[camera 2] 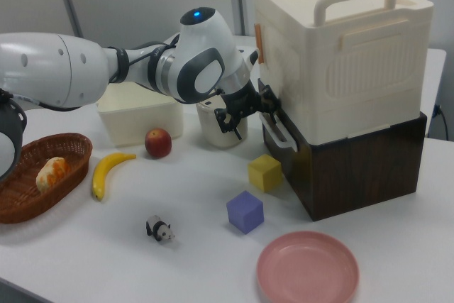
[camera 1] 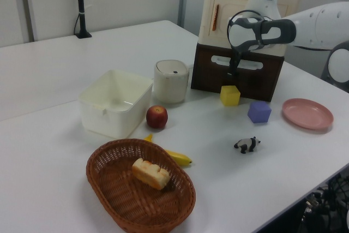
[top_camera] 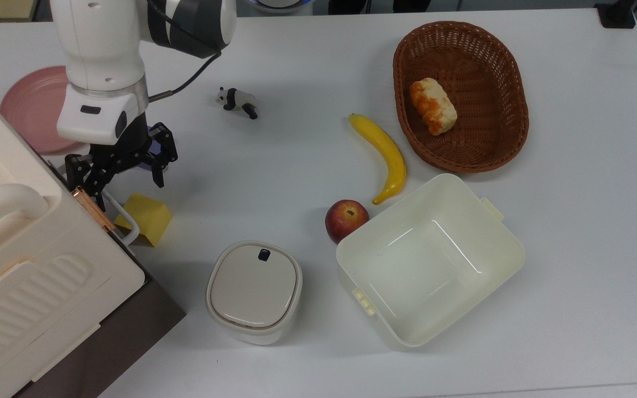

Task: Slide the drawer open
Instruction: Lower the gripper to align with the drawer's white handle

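**Gripper at the drawer front, fingers spread**

At the top view's left edge we record the drawer (top_camera: 130, 326): a dark brown unit seated under a cream case (camera 2: 340, 47), its front flush, its white loop handle (camera 2: 278, 133) projecting toward the table. We note the gripper (top_camera: 122, 171) just beside that handle, its fingers spread wide and holding nothing; whether one finger touches the loop we cannot tell.

Items on the white table (top_camera: 573, 304), as we list them:
- yellow block (top_camera: 147, 218), near the handle
- purple block (camera 2: 245, 211)
- pink plate (camera 2: 307, 269)
- panda figure (top_camera: 236, 101)
- lidded white canister (top_camera: 254, 290)
- white tub (top_camera: 490, 243), touching an apple (top_camera: 345, 219)
- banana (top_camera: 385, 155)
- wicker basket (top_camera: 517, 132) holding a bread roll (top_camera: 433, 105)
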